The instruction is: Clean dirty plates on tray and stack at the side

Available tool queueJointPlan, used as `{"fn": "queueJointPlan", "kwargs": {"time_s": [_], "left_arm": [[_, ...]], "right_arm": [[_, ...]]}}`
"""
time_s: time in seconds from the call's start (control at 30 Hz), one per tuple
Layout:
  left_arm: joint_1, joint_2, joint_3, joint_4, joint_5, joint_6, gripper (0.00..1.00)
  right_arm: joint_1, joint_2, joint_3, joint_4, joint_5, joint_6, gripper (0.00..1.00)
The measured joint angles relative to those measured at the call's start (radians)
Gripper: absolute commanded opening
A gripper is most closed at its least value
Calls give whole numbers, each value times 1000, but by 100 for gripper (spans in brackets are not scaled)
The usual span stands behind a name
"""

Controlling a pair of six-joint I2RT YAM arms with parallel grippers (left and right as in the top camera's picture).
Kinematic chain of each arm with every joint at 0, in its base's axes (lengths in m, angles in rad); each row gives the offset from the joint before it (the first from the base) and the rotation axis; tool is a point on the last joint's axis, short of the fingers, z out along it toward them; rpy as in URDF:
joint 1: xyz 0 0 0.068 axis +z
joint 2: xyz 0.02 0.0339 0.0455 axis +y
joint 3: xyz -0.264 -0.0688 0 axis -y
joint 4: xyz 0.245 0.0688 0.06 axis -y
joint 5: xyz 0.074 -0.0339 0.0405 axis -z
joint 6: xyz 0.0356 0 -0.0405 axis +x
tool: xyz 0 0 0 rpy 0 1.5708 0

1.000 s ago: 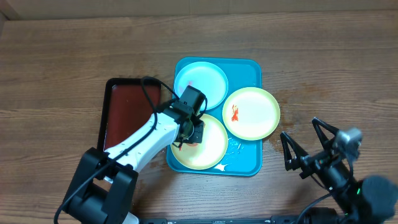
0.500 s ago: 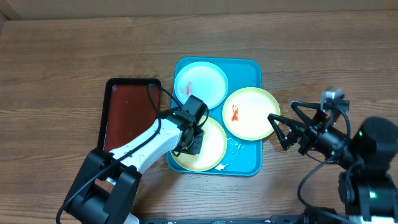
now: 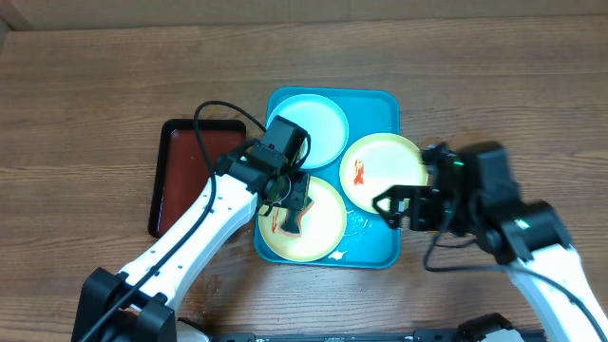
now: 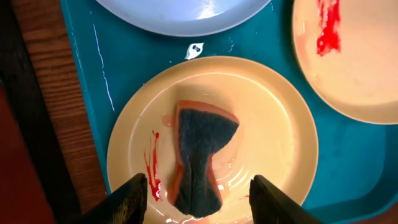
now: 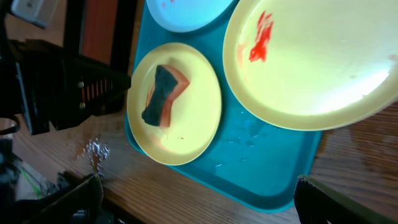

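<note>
Three plates lie on the turquoise tray (image 3: 375,245). The white blue-rimmed plate (image 3: 318,128) is at the back. A cream plate (image 3: 385,161) with a red smear sits at the right, overhanging the tray's rim. The near-left cream plate (image 4: 267,124) carries red streaks and a dark sponge (image 4: 202,155) with an orange underside. My left gripper (image 4: 202,208) hovers open just above that sponge, a finger on either side and not touching it. My right gripper (image 3: 389,207) is wide open over the tray's near right part, beside the smeared plate (image 5: 311,62).
A dark red-brown tray (image 3: 176,180) with a black rim lies left of the turquoise tray, partly under my left arm. Water drops sit on the turquoise tray floor (image 5: 267,162). A wet patch (image 5: 93,149) marks the wooden table near its front edge.
My left gripper has opened and let the sponge go onto the near-left plate. My right arm has swung left from the table's right side to the tray.
</note>
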Motion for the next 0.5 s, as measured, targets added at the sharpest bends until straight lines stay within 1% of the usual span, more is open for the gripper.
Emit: {"fn": "queueJointPlan", "kwargs": {"time_s": [0.03, 0.07, 0.1, 0.13, 0.17, 0.33, 0.43, 0.5], "left_arm": [[0, 5, -8, 3, 0, 0, 53], [0, 10, -14, 5, 0, 0, 51], [0, 15, -20, 11, 0, 2, 50], [0, 24, -25, 16, 1, 5, 50], [0, 34, -26, 18, 1, 8, 49], [6, 56, -27, 22, 4, 11, 50], [22, 56, -27, 28, 6, 11, 50], [46, 56, -27, 28, 8, 12, 50]], "right_arm": [[26, 29, 0, 14, 3, 2, 100], [49, 60, 0, 25, 4, 5, 97], [69, 87, 0, 39, 6, 4, 84], [85, 116, 0, 55, 10, 3, 65], [101, 145, 0, 74, 13, 4, 59], [137, 290, 2, 110, 64, 20, 52], [142, 374, 2, 111, 99, 46, 52], [142, 426, 2, 112, 115, 69, 56]]}}
